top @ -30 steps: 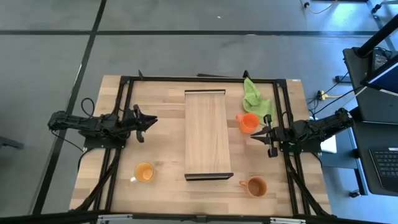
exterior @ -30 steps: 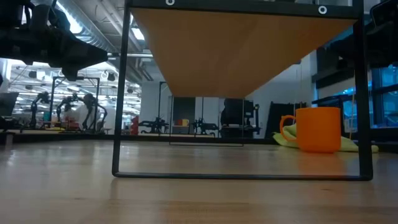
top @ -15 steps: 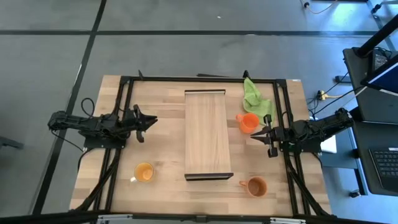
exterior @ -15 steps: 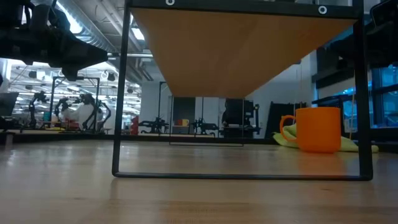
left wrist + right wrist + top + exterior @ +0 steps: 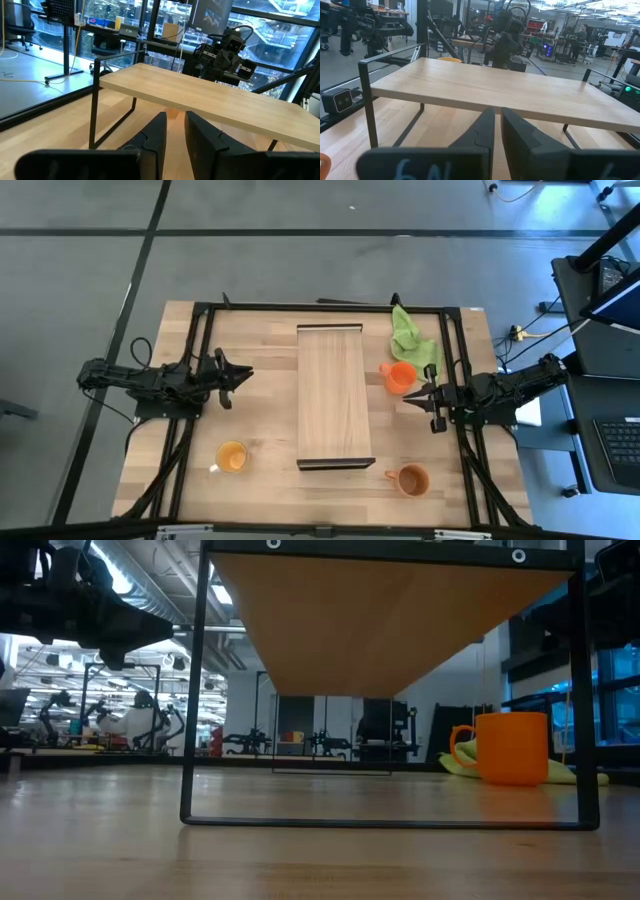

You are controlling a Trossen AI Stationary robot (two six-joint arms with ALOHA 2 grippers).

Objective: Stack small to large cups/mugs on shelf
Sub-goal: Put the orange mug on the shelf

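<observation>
On wooden tabletop (image 5: 260, 350) — shelf (image 5: 334, 395), 3 mugs, green cloth (image 5: 411, 335).

High cam looks straight down on the whole table (image 5: 255, 340). Low cam sits at tabletop level, peering under the shelf (image 5: 385, 625) toward the room. Each wrist cam faces the shelf (image 5: 200, 97) from opposite long sides, so all four share it.

Low view: shelf (image 5: 390, 615) top cut off at upper edge; green cloth (image 5: 458, 764) mostly hidden behind bright orange mug (image 5: 510, 747); other two mugs out of frame; right wrist view: orange sliver (image 5: 323, 163) cut at lower left edge
</observation>
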